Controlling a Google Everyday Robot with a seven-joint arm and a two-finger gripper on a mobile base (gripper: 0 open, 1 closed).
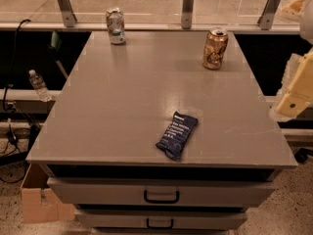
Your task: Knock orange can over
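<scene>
The grey table top (117, 111) belongs to a cabinet with drawers, and three things lie on it, all well apart from each other. Taken from the middle of the top, the orange can (215, 48) stands upright at about 1 o'clock, near the far right corner. A pale silver-white can (115, 26) stands upright at about 11 o'clock, close to the far edge. A dark blue snack packet (177, 135) lies flat at about 5 o'clock, near the front edge, with its long side slanted. The gripper (289, 103) is at about 3 o'clock, outside the right edge of the table and touching nothing on it.
</scene>
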